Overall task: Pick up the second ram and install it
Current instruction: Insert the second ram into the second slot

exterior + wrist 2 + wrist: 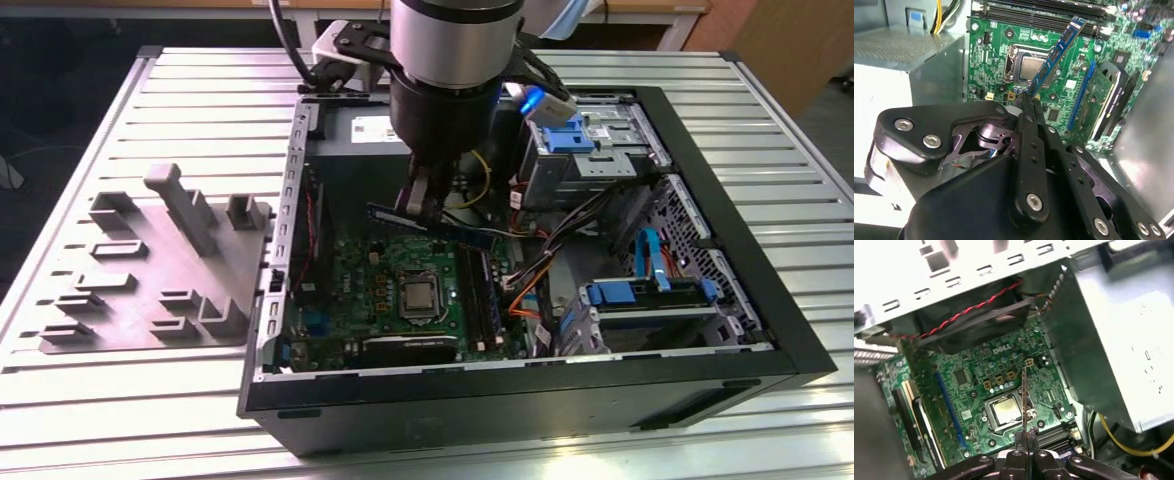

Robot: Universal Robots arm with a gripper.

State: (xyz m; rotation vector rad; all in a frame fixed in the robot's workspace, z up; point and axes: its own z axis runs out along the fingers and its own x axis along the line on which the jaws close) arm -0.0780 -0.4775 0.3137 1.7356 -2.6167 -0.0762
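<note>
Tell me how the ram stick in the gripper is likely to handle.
The second ram is probably stiff: it juts straight from the gripper, no sag. Likely light, being so thin. Pinched off-centre, it might pivot if bumped.

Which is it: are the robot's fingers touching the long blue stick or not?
Touching. In the second wrist view the fingers pinch the stick partway along with no gap, and it juts out over the green board.
</note>
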